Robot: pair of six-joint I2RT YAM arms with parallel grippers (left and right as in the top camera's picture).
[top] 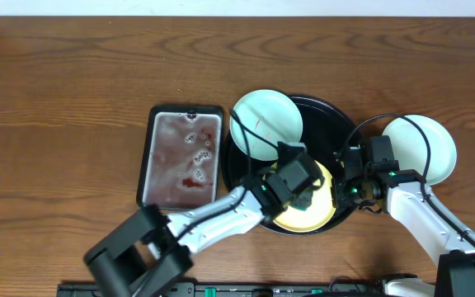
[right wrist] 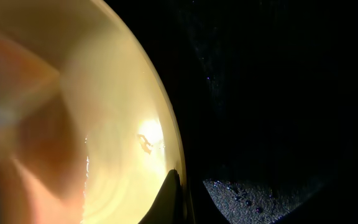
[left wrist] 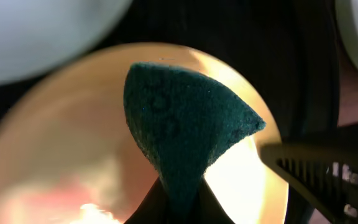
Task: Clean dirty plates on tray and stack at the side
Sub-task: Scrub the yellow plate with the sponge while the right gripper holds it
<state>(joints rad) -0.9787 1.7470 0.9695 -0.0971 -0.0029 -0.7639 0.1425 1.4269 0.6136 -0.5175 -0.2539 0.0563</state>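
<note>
The black tray (top: 324, 115) holds a mint-blue plate (top: 270, 115) with a thin red smear at its upper left and the yellow plate (top: 299, 219) at its front. My left gripper (top: 306, 191) is shut on a dark green sponge (left wrist: 185, 124) and holds it on the yellow plate (left wrist: 61, 143). My right gripper (top: 342, 191) is shut on the yellow plate's right rim (right wrist: 166, 143), one finger inside it. A second mint-blue plate (top: 444, 153) lies on the bare wood right of the tray. The yellow plate shows faint reddish smears in the left wrist view.
A rectangular metal pan (top: 180, 157) with red stains lies left of the tray. Brown wood-grain tabletop (top: 56, 99) stretches to the far left and back. The right arm's cables loop over the plate on the right.
</note>
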